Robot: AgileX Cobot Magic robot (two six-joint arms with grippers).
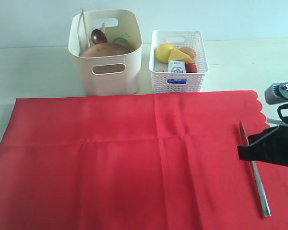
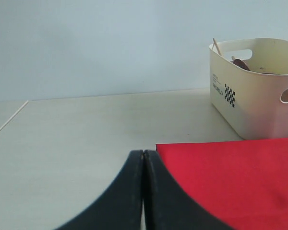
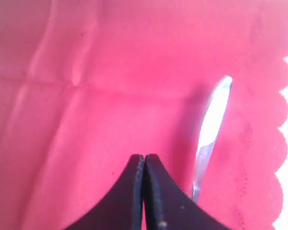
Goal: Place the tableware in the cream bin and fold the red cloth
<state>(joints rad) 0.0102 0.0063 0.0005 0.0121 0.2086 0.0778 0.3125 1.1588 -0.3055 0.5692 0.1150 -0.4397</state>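
Note:
The red cloth (image 1: 134,158) lies spread flat, its scalloped edge at the right. A silver table knife (image 1: 257,182) rests on it near that edge. My right gripper (image 1: 241,149) hovers over the knife's upper half. In the right wrist view this gripper (image 3: 144,156) is shut with nothing between its tips, and the knife (image 3: 213,120) lies just beside them. The cream bin (image 1: 105,72) at the back holds a brown plate (image 1: 104,50), a dark spoon (image 1: 99,36) and chopsticks (image 1: 85,26). My left gripper (image 2: 143,152) is shut and empty, above bare table at the cloth's corner (image 2: 240,177).
A white lattice basket (image 1: 178,72) stands right of the cream bin, holding a lemon (image 1: 164,50), a milk carton (image 1: 176,67) and other food. Pale table (image 1: 33,72) shows behind the cloth and along its left side.

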